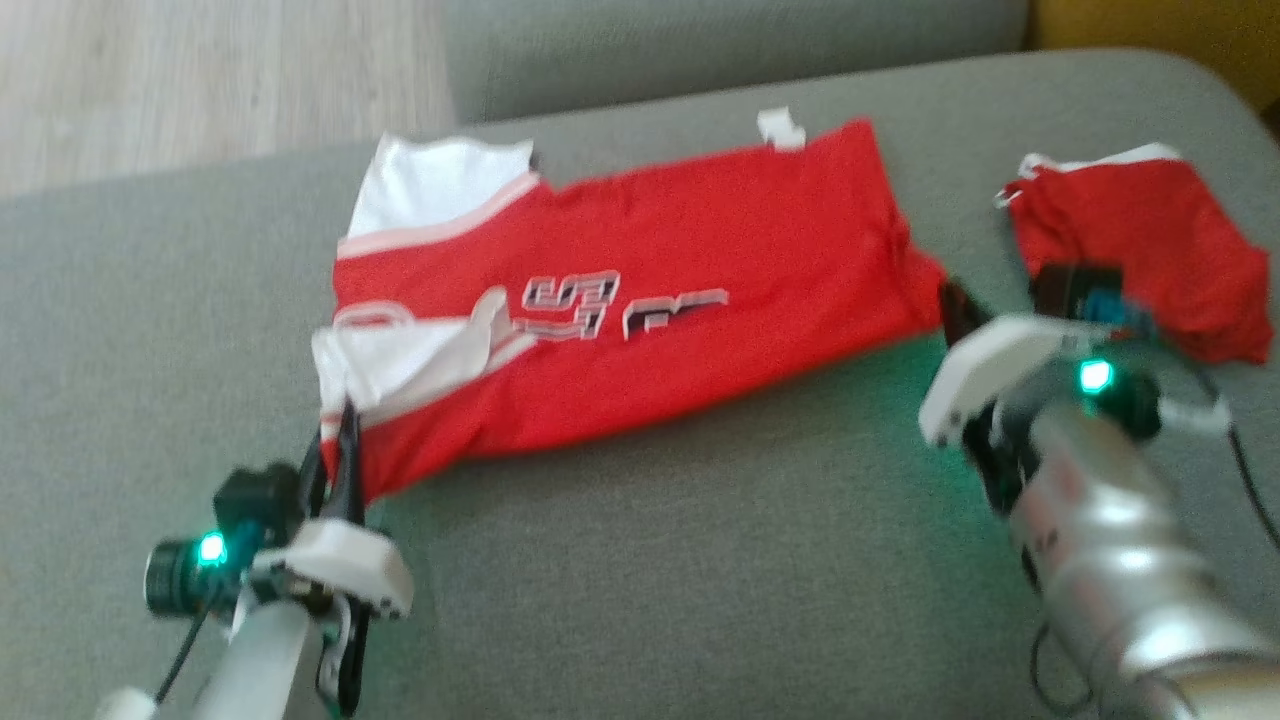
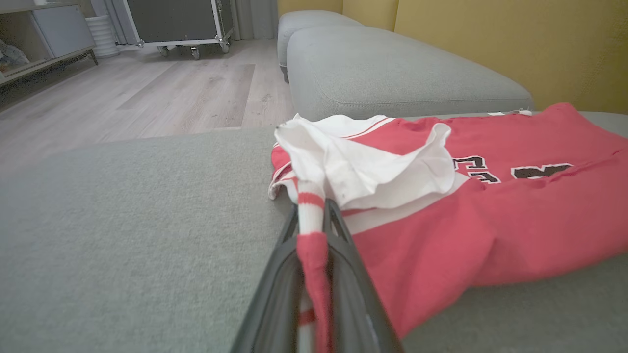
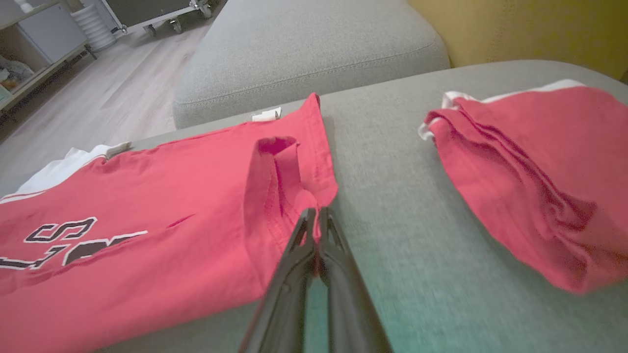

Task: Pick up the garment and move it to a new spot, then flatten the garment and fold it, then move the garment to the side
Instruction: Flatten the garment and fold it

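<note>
red garment (image 1: pixel 650 230) on grey sofa (image 1: pixel 700 560)

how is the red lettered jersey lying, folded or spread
Partly folded: the red lettered jersey lies with its near side doubled over on the grey cushion, lettering partly showing.

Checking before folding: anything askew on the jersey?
The jersey is not flat: its white sleeve, pinched by the left end effector, lies crumpled over the red front; the hem corner at the right end effector stands up in a ridge.

forearms (image 1: pixel 1100 540) silver-grey | wrist housings (image 1: pixel 350 565) white, green lights (image 1: pixel 1095 376) | black cables (image 1: pixel 1248 478) | claw fingers (image 2: pixel 351 279) dark, long
</note>
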Motion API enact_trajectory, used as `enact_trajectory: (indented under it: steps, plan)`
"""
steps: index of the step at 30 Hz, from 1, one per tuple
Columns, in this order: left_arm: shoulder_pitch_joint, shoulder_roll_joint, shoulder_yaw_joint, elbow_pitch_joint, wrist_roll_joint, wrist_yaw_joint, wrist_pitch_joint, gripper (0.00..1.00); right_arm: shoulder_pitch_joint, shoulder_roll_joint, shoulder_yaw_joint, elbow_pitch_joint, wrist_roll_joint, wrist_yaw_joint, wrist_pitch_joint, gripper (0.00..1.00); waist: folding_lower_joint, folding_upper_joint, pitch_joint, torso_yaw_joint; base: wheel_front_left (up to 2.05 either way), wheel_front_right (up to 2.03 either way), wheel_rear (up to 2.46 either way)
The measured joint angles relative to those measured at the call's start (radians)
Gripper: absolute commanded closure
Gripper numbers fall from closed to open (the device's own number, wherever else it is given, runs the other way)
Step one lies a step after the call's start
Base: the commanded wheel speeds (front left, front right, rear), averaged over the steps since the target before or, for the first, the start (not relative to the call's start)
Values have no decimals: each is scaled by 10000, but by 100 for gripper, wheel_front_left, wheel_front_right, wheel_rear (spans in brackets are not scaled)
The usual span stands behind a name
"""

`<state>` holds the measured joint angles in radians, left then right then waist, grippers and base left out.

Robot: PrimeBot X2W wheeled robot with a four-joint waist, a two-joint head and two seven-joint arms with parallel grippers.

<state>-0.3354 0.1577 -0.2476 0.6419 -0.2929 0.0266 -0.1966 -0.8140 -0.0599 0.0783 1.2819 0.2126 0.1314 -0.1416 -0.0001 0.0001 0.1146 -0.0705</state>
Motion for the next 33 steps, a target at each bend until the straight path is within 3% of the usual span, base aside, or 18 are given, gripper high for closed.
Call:
enact_trajectory:
  steps: [11, 33]
  plan:
    - [1639, 249, 98, -621, -366, 86, 230, 100, 2105, 21, -25, -330, 341, 2, -727, 100, -1, 0, -1162, -520, 0, 0, 0]
    - [2249, 499, -173, -1607, -485, 176, 1043, 100, 3424, 50, -665, -1870, 134, 2, -497, 100, 1, 0, -1321, -590, 0, 0, 0]
